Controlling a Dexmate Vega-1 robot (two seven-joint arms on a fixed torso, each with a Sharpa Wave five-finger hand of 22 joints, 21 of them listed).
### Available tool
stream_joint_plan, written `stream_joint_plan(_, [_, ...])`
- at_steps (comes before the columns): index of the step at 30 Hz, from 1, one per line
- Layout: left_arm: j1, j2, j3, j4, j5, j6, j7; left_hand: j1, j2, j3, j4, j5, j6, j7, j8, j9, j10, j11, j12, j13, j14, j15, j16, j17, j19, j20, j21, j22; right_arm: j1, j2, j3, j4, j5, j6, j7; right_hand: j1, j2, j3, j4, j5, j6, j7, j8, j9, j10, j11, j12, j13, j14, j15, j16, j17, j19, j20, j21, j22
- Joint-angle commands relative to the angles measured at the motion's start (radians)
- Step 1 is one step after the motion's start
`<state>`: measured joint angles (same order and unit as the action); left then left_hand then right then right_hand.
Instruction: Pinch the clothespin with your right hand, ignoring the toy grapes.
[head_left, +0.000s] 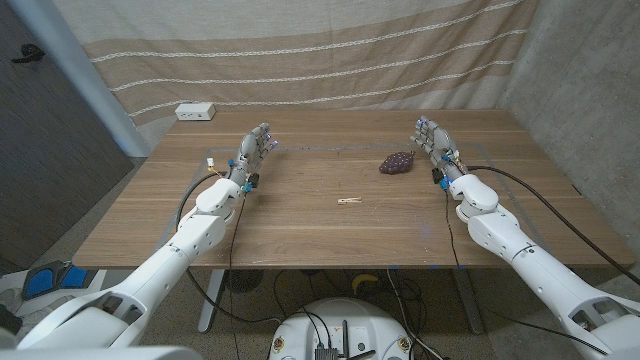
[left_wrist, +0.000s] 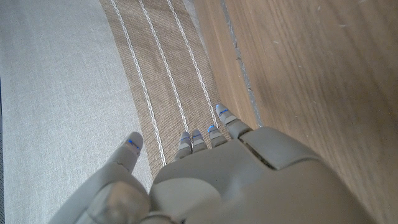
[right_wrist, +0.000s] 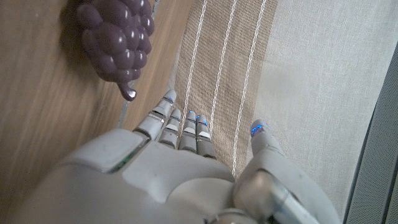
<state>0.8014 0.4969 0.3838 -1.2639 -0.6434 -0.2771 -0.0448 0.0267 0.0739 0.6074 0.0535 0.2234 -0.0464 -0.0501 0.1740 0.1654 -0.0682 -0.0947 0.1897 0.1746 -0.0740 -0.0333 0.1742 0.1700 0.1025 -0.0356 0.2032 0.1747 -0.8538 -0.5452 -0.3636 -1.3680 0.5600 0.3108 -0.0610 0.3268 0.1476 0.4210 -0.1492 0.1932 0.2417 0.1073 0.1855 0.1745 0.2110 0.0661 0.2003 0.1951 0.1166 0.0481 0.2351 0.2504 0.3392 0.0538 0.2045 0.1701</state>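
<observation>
A small pale wooden clothespin (head_left: 350, 201) lies on the table near the middle. The dark purple toy grapes (head_left: 397, 162) (right_wrist: 115, 37) sit farther back and to the right of it. My right hand (head_left: 436, 143) (right_wrist: 186, 174) is raised on its edge at the right, just right of the grapes, fingers apart and holding nothing. My left hand (head_left: 254, 152) (left_wrist: 205, 180) stands the same way at the left, fingers apart and empty. Both hands are well away from the clothespin.
The wooden table (head_left: 300, 215) has a striped curtain (head_left: 300, 50) behind it. A white power strip (head_left: 195, 112) lies at the back left corner. Cables run along both arms.
</observation>
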Motion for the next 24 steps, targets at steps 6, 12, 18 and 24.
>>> stream_joint_plan(6, [-0.009, -0.001, 0.002, 0.009, 0.002, -0.004, -0.007, 0.0, 0.045, 0.007, -0.006, 0.003, -0.004, -0.007, 0.004, 0.004, 0.001, -0.01, 0.003, 0.003, -0.009, -0.067, 0.004, 0.002, 0.012, -0.029, 0.0, 0.001, -0.033, -0.048, 0.008, -0.108, -0.109, 0.011, -0.087, -0.001, -0.007, -0.001, -0.002, 0.008, 0.015, -0.001, 0.01, 0.006, 0.015, 0.001, 0.005, 0.003, 0.014, 0.0, 0.006, 0.001, 0.01, 0.004, 0.005, 0.003])
stream_joint_plan(12, [-0.005, 0.001, 0.001, 0.005, 0.001, -0.004, -0.007, 0.0, 0.045, 0.007, -0.006, 0.003, -0.003, -0.006, 0.004, 0.004, 0.001, -0.01, 0.003, 0.003, -0.009, -0.066, 0.004, 0.002, 0.013, -0.029, 0.0, 0.001, -0.048, -0.07, 0.011, -0.159, -0.155, -0.002, -0.117, -0.001, -0.008, -0.002, -0.002, 0.008, 0.018, -0.002, 0.011, 0.006, 0.018, 0.001, 0.005, 0.003, 0.016, 0.0, 0.006, 0.001, 0.012, 0.005, 0.005, 0.003])
stream_joint_plan(18, [-0.002, 0.003, 0.0, 0.002, 0.001, -0.005, -0.007, 0.0, 0.045, 0.007, -0.007, 0.003, -0.002, -0.005, 0.005, 0.004, 0.002, -0.009, 0.003, 0.003, -0.009, -0.066, 0.004, 0.002, 0.013, -0.027, -0.001, 0.001, -0.07, -0.091, 0.017, -0.21, -0.199, -0.011, -0.148, -0.002, -0.008, -0.003, -0.001, 0.008, 0.025, -0.001, 0.012, 0.006, 0.022, 0.003, 0.006, 0.003, 0.026, -0.003, 0.01, 0.001, 0.03, 0.005, 0.01, 0.004])
stream_joint_plan(24, [0.004, 0.003, -0.003, -0.009, -0.006, 0.003, -0.002, 0.0, 0.046, 0.008, -0.007, 0.003, -0.002, -0.007, 0.005, 0.004, 0.002, -0.011, 0.003, 0.003, -0.009, -0.066, 0.003, 0.002, 0.013, -0.027, -0.001, 0.001, -0.084, -0.102, 0.023, -0.243, -0.23, -0.018, -0.165, -0.003, -0.009, -0.004, 0.0, 0.008, 0.042, 0.0, 0.016, 0.007, 0.04, 0.004, 0.009, 0.003, 0.047, -0.002, 0.019, 0.003, 0.072, 0.013, 0.023, 0.007])
